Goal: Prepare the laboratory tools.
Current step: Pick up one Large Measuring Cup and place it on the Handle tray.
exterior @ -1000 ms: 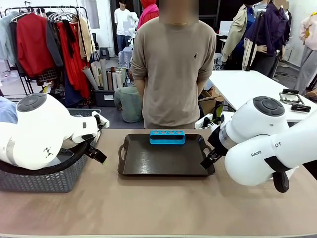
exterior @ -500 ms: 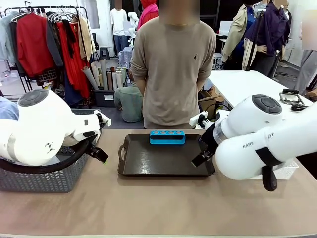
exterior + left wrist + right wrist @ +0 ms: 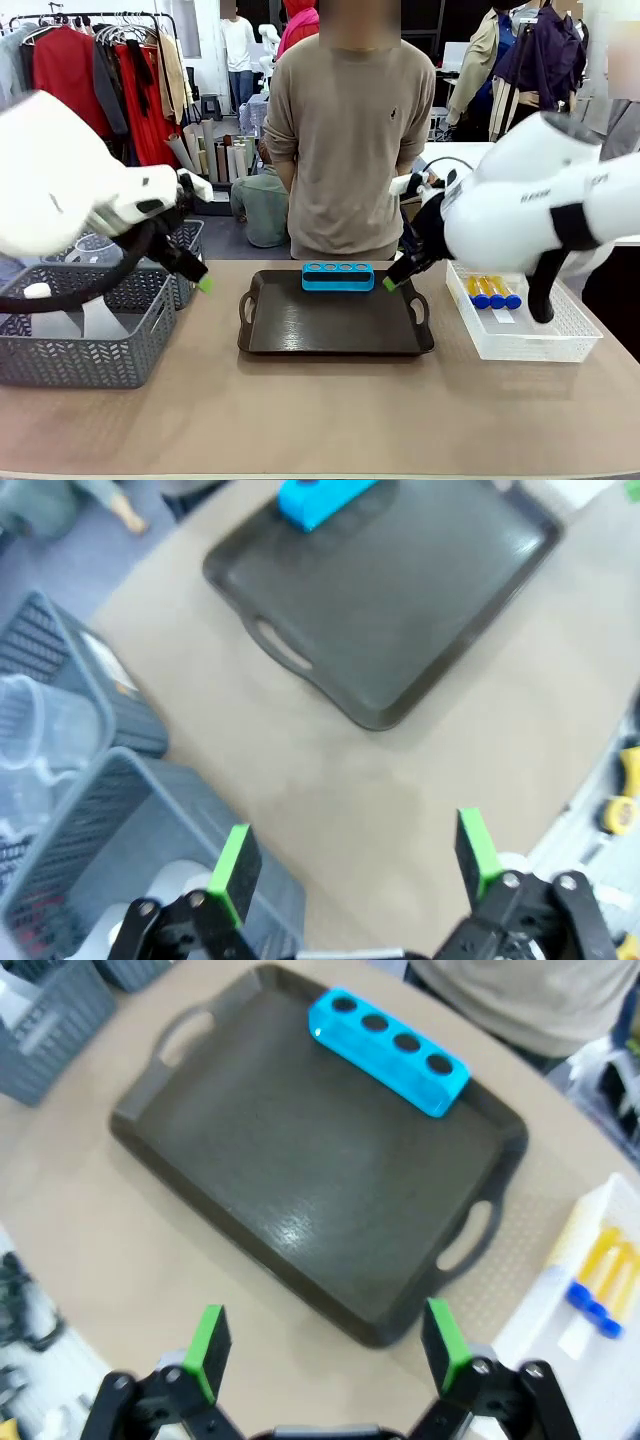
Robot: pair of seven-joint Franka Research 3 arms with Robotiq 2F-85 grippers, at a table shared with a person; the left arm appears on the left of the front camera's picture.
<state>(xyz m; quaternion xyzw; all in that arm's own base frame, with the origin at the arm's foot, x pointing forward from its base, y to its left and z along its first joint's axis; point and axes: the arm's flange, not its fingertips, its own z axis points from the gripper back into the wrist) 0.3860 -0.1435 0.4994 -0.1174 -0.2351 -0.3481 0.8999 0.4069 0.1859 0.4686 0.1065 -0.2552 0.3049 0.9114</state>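
Front view: both arms poised, nothing picked.
Left gripper (image 3: pixel 355 855) and right gripper (image 3: pixel 325 1345) hang open; blue-capped tubes (image 3: pixel 493 292) lie in the white mesh basket (image 3: pixel 525 348), frame right. Best pinch one tube squarely across its middle.

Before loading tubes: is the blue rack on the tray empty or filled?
Empty: the blue rack shows four open holes, nothing standing in them.

One tray (image 3: pixel 330 325); one rack (image 3: pixel 338 276) — four holes; two grey baskets (image 3: pixel 90 355); one white basket (image 3: pixel 520 345); three tubes (image 3: pixel 495 292) showing; two jugs (image 3: pixel 35 730).
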